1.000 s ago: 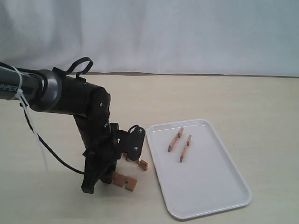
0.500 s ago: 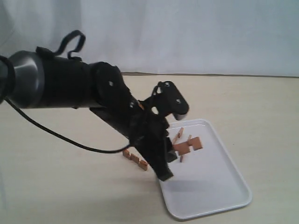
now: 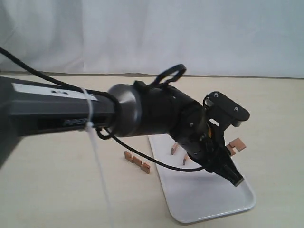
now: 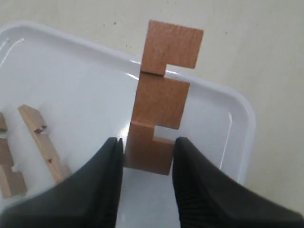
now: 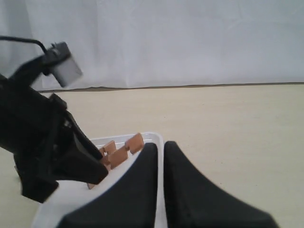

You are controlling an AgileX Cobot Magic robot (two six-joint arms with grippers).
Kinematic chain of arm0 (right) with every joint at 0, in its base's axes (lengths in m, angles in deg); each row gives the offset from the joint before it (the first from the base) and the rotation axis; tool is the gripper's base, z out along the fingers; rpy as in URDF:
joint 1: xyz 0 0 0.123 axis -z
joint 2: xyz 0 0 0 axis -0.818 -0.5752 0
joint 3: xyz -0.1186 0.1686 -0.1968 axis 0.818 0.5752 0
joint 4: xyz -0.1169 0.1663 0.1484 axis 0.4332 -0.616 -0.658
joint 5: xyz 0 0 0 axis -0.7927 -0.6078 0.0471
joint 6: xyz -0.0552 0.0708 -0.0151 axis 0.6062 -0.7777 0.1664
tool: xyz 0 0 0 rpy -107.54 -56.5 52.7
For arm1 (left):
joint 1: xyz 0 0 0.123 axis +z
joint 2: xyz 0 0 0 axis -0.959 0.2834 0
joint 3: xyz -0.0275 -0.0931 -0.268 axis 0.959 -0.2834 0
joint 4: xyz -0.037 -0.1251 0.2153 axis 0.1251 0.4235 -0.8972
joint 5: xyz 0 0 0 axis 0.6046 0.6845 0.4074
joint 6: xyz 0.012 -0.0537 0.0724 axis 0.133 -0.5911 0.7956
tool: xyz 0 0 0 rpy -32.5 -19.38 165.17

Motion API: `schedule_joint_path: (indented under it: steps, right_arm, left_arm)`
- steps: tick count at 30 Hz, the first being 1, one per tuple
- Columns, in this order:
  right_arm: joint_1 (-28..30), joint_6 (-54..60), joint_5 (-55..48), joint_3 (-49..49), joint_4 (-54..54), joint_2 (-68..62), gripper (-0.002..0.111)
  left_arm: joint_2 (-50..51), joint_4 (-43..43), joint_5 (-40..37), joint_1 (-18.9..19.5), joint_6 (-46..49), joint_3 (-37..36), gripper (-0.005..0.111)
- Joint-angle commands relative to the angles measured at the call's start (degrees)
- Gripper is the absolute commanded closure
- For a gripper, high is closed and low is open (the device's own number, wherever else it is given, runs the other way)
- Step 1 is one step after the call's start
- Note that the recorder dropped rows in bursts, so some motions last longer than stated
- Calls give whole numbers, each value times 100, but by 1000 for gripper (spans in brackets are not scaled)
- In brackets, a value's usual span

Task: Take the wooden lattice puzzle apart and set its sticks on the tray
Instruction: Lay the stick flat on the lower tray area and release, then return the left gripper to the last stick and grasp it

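Note:
My left gripper is shut on the lower end of a notched reddish-brown stick. It holds the stick in the air over the right part of the white tray. Two sticks lie on the tray, partly hidden behind the arm in the exterior view. A fourth stick lies on the table left of the tray. My right gripper is shut and empty, off in front of the tray. From there the held stick shows.
The left arm's thick black body and its cable stretch across from the left over the tray's far part. A white curtain closes the back of the beige table.
The left arm picked a stick up from the table left of the tray and swung it rightwards over the tray. One stick stays on the table.

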Motion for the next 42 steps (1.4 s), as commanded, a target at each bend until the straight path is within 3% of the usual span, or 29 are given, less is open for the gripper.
schedule_joint_path:
  steps: [1,12,14,21,24,28,35,39,42]
  right_arm:
    - [-8,43,-15,16,46,24,104]
    - [-8,43,-15,16,46,24,104]
    - [-8,43,-15,16,46,24,104]
    - [-8,43,-15,16,46,24,104]
    - [-8,43,-15,16,46,24,104]
    - [-8,43,-15,16,46,24,104]
    - [-8,43,-15,16,46,24,104]
    - [-8,43,-15,16,46,24,104]
    - [-8,43,-15,16,46,24,104]
  left_arm:
    - [605,-957,-602,-23,-1058,579,107]
    - [953,-1184,-651,-23,-1151,688,103]
    - [953,-1243,-651,-23,-1151,688,95]
    - [765,-1304,-650,-23,-1140,688,51]
    - [494,-1318,-724,-23,-1069,688,43]
    - [-4,-1305,-1167,-23,-376,688,42]
    - [-804,-1406,-2716,-23,923,688,42]
    - [-951,-1429,-3644,37,1592,688,42]
    - [-951,-1378,-3924,190,1883,675,42]
